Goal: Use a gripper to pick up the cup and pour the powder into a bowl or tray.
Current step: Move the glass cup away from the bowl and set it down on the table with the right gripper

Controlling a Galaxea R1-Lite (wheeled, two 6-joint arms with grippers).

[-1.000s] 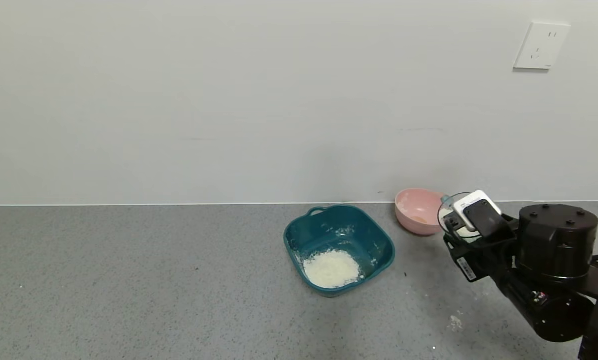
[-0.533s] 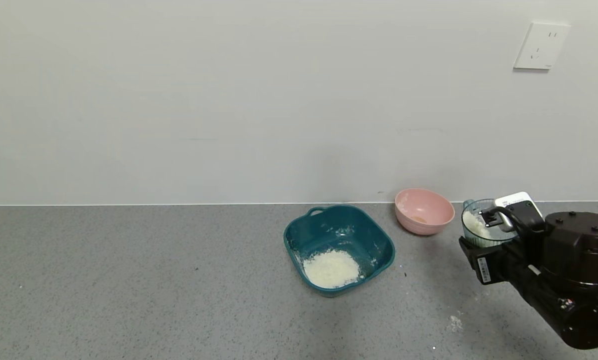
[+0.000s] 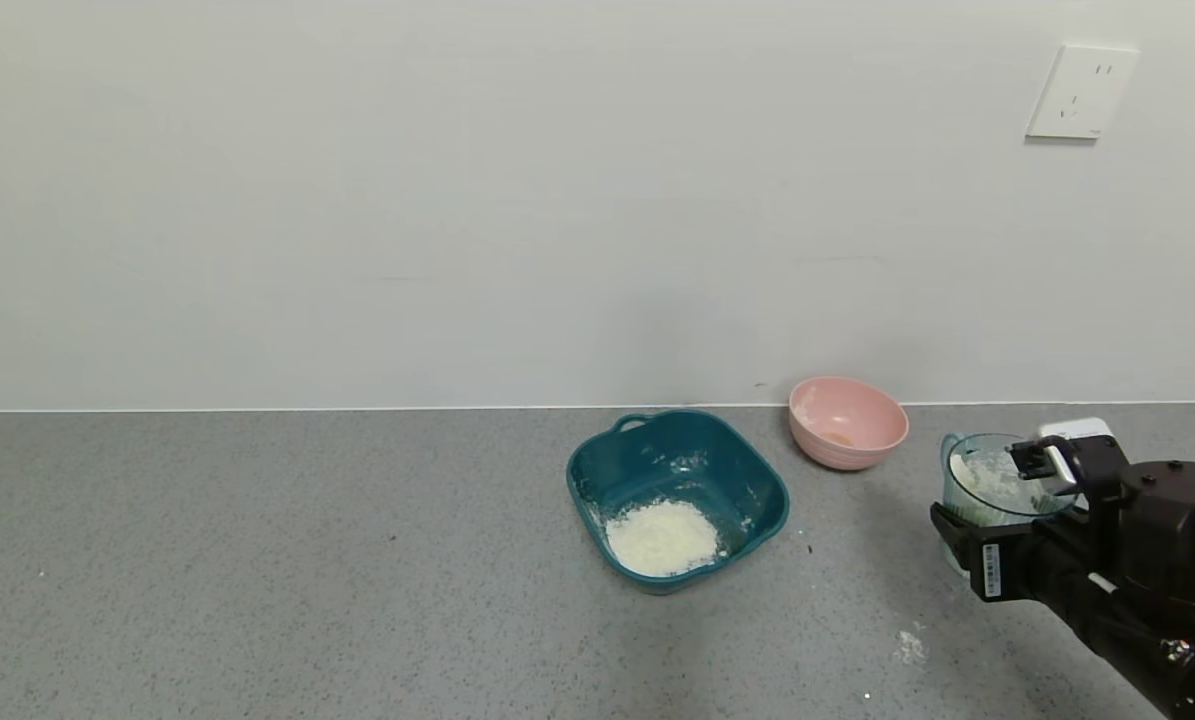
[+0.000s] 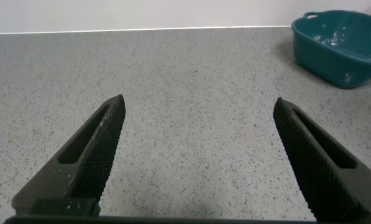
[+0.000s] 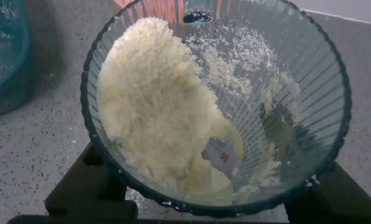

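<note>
My right gripper (image 3: 1002,515) is shut on the cup (image 3: 985,478) and holds it upright, low over the grey counter at the right. It is to the right of the teal basin (image 3: 757,490). In the right wrist view the cup (image 5: 297,93) fills the picture, with a clump of cream powder (image 5: 154,106) against one wall. My gripper (image 5: 213,202) grips it from both sides, with black fingers (image 5: 89,190) showing. The basin holds a pile of powder (image 3: 662,537). My left gripper (image 4: 199,102) is open and empty over bare counter, with the basin (image 4: 340,50) far off.
A small pink bowl (image 3: 847,422) stands by the wall between basin and cup. A little spilled powder (image 3: 907,645) lies on the counter in front of the cup. The wall runs close behind, with a socket (image 3: 1082,90) high up at the right.
My right gripper has moved right and down, away from the pink bowl, carrying the cup. The cup has turned from tilted to upright.
</note>
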